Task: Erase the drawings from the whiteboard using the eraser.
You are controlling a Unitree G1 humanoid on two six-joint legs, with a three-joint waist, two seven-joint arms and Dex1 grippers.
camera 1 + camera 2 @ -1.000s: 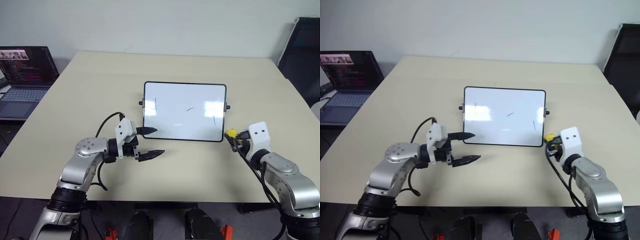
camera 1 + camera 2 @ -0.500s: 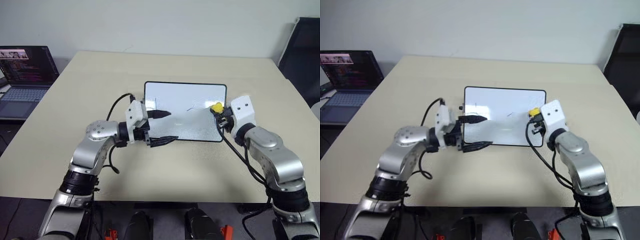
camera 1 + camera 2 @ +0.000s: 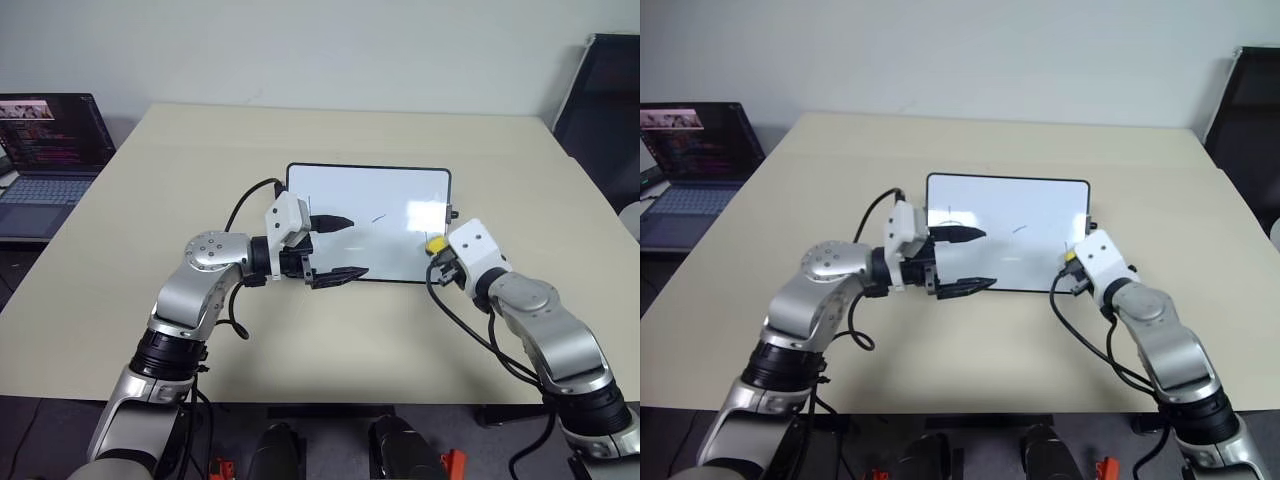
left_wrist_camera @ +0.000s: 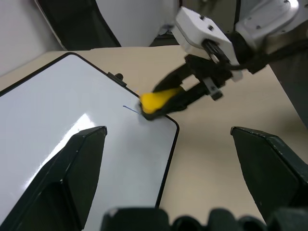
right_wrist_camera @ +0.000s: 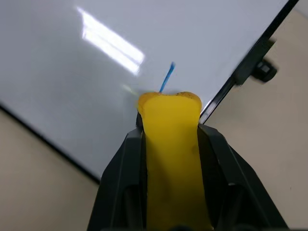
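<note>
The whiteboard [image 3: 368, 200] lies flat in the middle of the table. My right gripper [image 3: 441, 252] is shut on the yellow eraser [image 3: 436, 242], whose tip presses on the board near its front right corner. In the right wrist view, the eraser [image 5: 172, 159] sits right below a short blue stroke [image 5: 166, 77] of the drawings. Another thin stroke [image 3: 379, 216] marks the board's centre. My left gripper [image 3: 340, 248] hovers open over the board's left part, holding nothing. The left wrist view shows the eraser [image 4: 156, 101] touching the board [image 4: 72, 110].
An open laptop [image 3: 50, 150] stands on a side surface at the far left. A dark chair [image 3: 605, 100] is at the back right. The beige table [image 3: 200, 150] spreads wide around the board, with small black knobs [image 5: 263, 71] on the board's sides.
My right gripper carried the eraser from the table onto the board's right edge, then down toward its front right corner. My left gripper rose and moved right over the board's left part.
</note>
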